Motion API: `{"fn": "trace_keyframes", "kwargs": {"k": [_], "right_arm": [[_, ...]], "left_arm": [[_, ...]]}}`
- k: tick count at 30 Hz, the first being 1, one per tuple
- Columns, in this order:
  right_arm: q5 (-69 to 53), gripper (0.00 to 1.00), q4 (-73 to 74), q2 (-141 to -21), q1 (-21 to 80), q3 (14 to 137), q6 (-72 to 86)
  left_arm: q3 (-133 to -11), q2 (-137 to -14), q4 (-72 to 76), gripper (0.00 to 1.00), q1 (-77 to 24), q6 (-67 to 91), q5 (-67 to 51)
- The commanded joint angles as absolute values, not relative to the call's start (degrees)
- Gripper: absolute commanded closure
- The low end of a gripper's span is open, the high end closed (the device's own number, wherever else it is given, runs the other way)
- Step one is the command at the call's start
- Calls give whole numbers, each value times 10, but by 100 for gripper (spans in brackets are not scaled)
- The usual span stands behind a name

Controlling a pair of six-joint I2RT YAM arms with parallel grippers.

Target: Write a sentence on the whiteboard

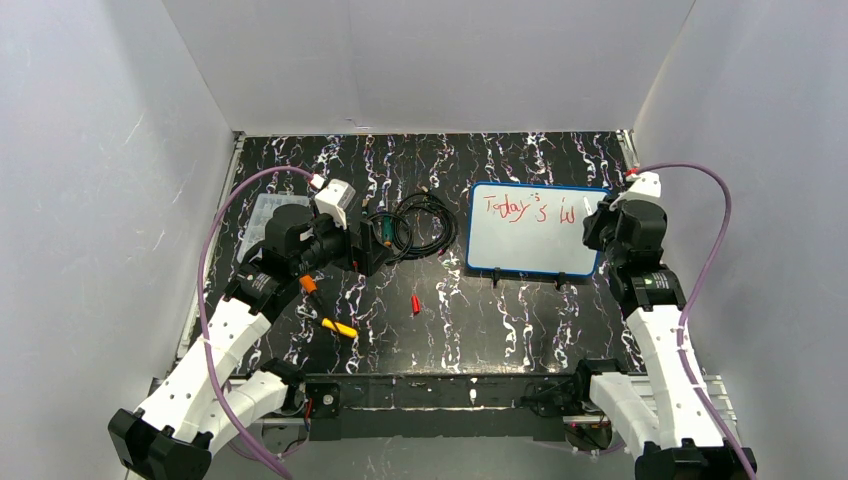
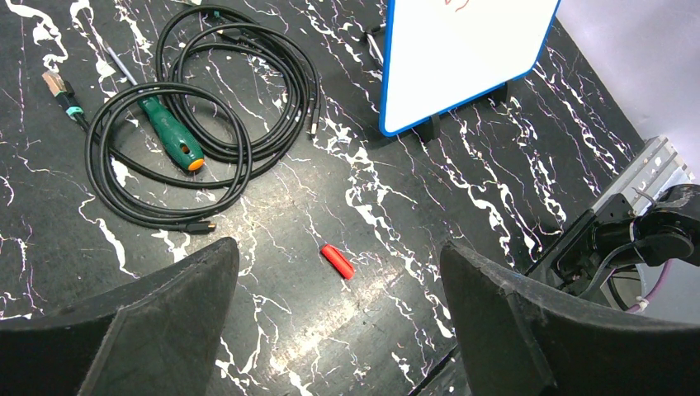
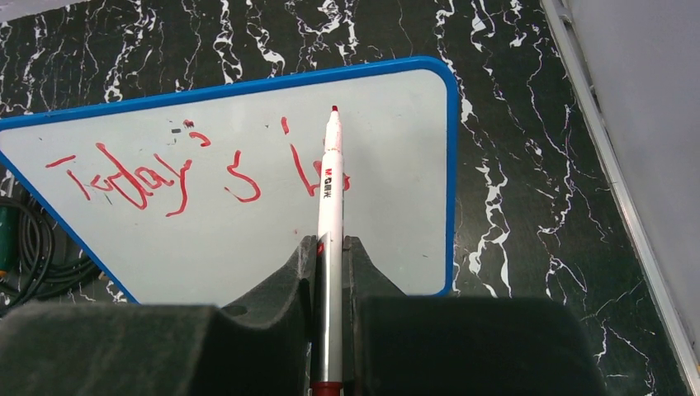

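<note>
Top external view: the whiteboard stood on small black feet on the right half of the black marbled table, to the right of the cable coil and just beside the right gripper at its right edge. The sentence, in red marker, ran along the upper part of the board and read "Today's", followed by a few further strokes that could not be read with certainty. The lower part of the board was bare white.

Right wrist view: the right gripper was clamped on a white-barrelled red marker, whose shaft passed between the two fingers and whose red tip pointed toward the upper right area of the board, above the last red strokes. Whether the tip touched the surface could not be determined.

Left wrist view: the left gripper hung above the table with its fingers spread wide and nothing between them. A small red cap lay on the table below the gap. A green-handled screwdriver lay within the loops of the black cable coil, and the lower left corner of the whiteboard appeared beyond it.

An orange-handled tool and a yellow-handled tool lay near the left arm, and a small clear plastic box sat at the far left.
</note>
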State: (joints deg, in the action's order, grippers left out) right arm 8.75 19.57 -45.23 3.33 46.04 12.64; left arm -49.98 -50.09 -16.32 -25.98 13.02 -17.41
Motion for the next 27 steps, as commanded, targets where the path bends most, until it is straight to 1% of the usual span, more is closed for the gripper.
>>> {"fn": "trace_keyframes", "kwargs": {"k": [1,13,27], "right_arm": [[86,99,145,-460,30,457,118],[102,99,125,-479,30,438,122],[118,99,151,-501,30,442,126]], "left_arm": [[-497,-500,-160,10,-258,125,-185],[-496,-499,-158,10,-258,127,-189],[-495,-494,-156,10,-258,128,-191]]}}
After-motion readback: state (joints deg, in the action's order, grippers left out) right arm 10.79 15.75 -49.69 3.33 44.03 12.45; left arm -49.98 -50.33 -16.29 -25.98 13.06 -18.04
